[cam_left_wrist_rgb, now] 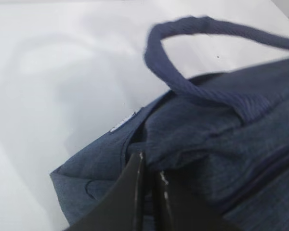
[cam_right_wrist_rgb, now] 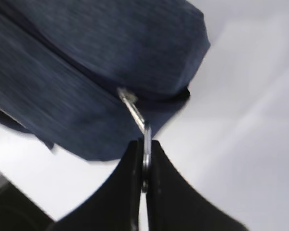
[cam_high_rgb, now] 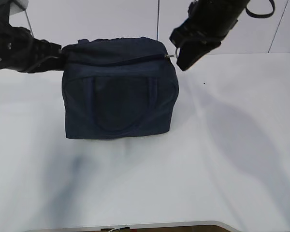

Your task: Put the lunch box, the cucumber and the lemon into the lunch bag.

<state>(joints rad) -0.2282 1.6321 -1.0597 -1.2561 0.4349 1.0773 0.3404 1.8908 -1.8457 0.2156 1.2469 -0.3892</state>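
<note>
White counter (cam_high_rgb: 232,159) filling most of the frame, with the lunch bag (cam_high_rgb: 118,92) sitting upper-middle. The right pincer (cam_right_wrist_rgb: 144,163) is pinching the metal ring pull (cam_right_wrist_rgb: 135,108) at the bag's upper right corner, and the left pincer (cam_left_wrist_rgb: 149,192) is clamped on fabric at the upper left corner, bracing it. Zipper's looking closed to me, so I'm guessing this is the zipper step. No lunch box, cucumber or lemon showing anywhere. Next move probably needs a steady pull along the zipper line.

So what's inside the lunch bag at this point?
Cannot be seen: the lunch bag looks zipped shut. The right gripper pinches the ring pull; the left gripper grips the fabric at the other end.
</note>
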